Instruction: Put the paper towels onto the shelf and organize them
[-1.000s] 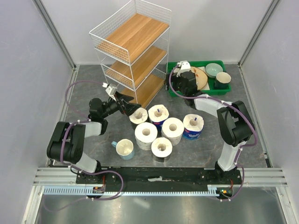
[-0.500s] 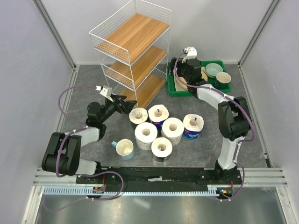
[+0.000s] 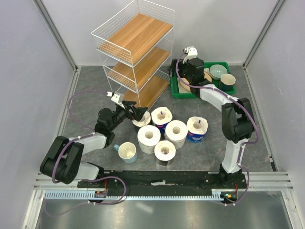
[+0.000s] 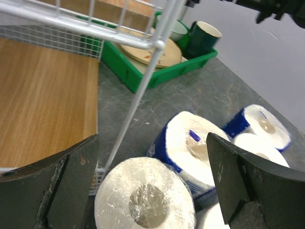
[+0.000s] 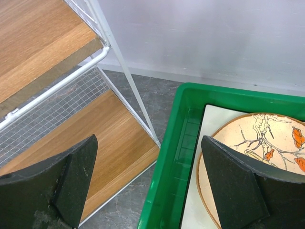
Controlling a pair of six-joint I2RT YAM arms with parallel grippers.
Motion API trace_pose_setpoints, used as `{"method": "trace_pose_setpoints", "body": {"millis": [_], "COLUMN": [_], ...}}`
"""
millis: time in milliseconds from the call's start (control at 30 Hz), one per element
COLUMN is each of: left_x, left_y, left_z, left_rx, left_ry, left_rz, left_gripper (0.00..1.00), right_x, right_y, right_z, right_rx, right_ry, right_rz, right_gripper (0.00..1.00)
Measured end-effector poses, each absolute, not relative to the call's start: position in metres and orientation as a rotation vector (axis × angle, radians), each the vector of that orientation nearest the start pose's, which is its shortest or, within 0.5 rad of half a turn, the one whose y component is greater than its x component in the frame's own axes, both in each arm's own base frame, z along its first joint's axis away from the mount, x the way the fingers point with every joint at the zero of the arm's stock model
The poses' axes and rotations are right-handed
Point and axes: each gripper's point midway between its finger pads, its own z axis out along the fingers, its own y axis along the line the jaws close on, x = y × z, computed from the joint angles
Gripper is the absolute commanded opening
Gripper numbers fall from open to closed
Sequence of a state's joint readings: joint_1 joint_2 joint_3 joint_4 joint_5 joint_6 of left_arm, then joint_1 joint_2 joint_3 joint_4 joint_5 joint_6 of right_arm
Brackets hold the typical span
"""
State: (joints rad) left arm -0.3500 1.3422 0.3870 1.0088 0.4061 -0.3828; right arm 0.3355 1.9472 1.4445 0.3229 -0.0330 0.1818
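Observation:
Several paper towels stand upright in a cluster on the grey table in front of the shelf, a white wire rack with three wooden boards. My left gripper hangs open over the leftmost roll. In the left wrist view that plastic-wrapped roll lies between and below the fingers of the left gripper, untouched, with a blue-wrapped roll just behind it. My right gripper is open above the gap between shelf and green tray, holding nothing.
A green tray of dishes sits right of the shelf, with a patterned plate inside its left wall. A pale cup with a blue handle stands near the rolls. The shelf's corner post is close to the left fingers.
My left gripper has turned slightly but otherwise barely moved. The right gripper rose and moved back over the tray's left edge.

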Motion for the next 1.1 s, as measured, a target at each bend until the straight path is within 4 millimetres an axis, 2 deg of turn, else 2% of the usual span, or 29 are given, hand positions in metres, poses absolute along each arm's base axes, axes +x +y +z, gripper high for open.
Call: {"method": "trace_pose_setpoints", "body": {"millis": [167,333,433,500,533,600,633,700,733,800,833,1000,1100], "left_x": [0.352,0.379,0.395,0.400,0.402,0.404,0.405,0.403,0.403,0.403,0.403,0.405,0.408], "left_y": [-0.208,-0.212,-0.212,-0.211,-0.209,-0.207,-0.206,-0.209,-0.209,-0.209,-0.209,-0.200,-0.187], "left_z": [0.165,0.163,0.168,0.170,0.170,0.170,0.170,0.170,0.169,0.169,0.169,0.165,0.164], "left_rx": [0.225,0.169,0.133,0.113,0.102,0.089,0.081,0.092,0.092,0.097,0.095,0.077,0.080], "left_ry": [1.603,1.605,1.589,1.583,1.581,1.577,1.578,1.577,1.577,1.577,1.577,1.592,1.598], "left_rz": [-0.782,-0.671,-0.602,-0.570,-0.552,-0.523,-0.510,-0.500,-0.496,-0.487,-0.480,-0.427,-0.343], "left_gripper": [0.99,0.96,0.81,0.77,0.68,0.57,0.48,0.40,0.35,0.32,0.30,0.22,0.10], "right_x": [0.562,0.575,0.586,0.593,0.595,0.597,0.599,0.604,0.607,0.611,0.610,0.610,0.607], "right_y": [0.212,0.217,0.223,0.225,0.226,0.227,0.228,0.232,0.233,0.237,0.241,0.245,0.249], "right_z": [0.204,0.186,0.174,0.170,0.168,0.164,0.163,0.161,0.162,0.161,0.161,0.161,0.161], "right_rx": [-0.176,-0.203,-0.224,-0.234,-0.237,-0.243,-0.245,-0.250,-0.252,-0.258,-0.267,-0.333,-0.369], "right_ry": [1.762,1.781,1.788,1.784,1.783,1.778,1.774,1.766,1.759,1.748,1.744,1.723,1.719], "right_rz": [0.414,0.419,0.425,0.430,0.432,0.436,0.442,0.456,0.465,0.486,0.511,0.513,0.535], "right_gripper": [0.98,0.94,0.77,0.72,0.64,0.58,0.51,0.43,0.33,0.14,0.00,0.00,0.00]}}
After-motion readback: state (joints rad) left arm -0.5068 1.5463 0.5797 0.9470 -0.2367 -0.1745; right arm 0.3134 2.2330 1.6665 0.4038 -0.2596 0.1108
